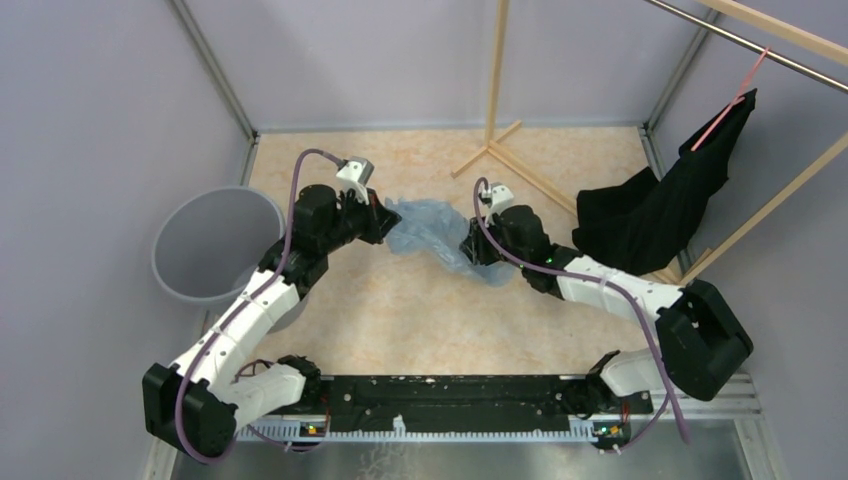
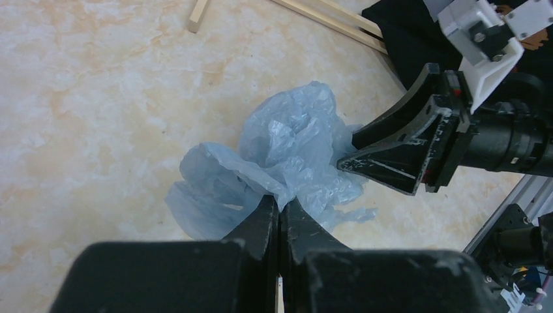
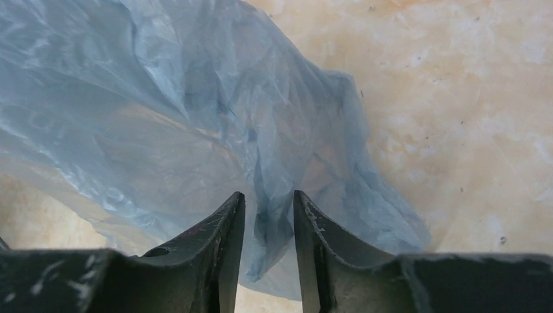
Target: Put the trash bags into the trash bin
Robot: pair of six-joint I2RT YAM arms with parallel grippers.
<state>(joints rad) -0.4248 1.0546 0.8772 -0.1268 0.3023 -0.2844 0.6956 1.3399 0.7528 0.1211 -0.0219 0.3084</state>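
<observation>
Gripping 1 blue trash bag (image 2: pixel 293 150), L hand (image 2: pixel 280 203) & R hand (image 3: pixel 269 195) hide its ends; 1 bin (image 1: pixel 215 190) partly behind arm (image 1: pixel 250 310).

Trash bag (image 1: pixel 430 235), centre: translucent light blue. Trash bin (image 1: pixel 180 235), 9 o'clock: plain grey; garment (image 1: pixel 650 215), 3 o'clock: black with a brown print. Table (image 1: pixel 420 320): mottled beige-and-cream marbling; left arm (image 1: pixel 250 310) and right arm (image 1: pixel 610 290): black and white sections, purple cables (image 1: pixel 293 195).
</observation>
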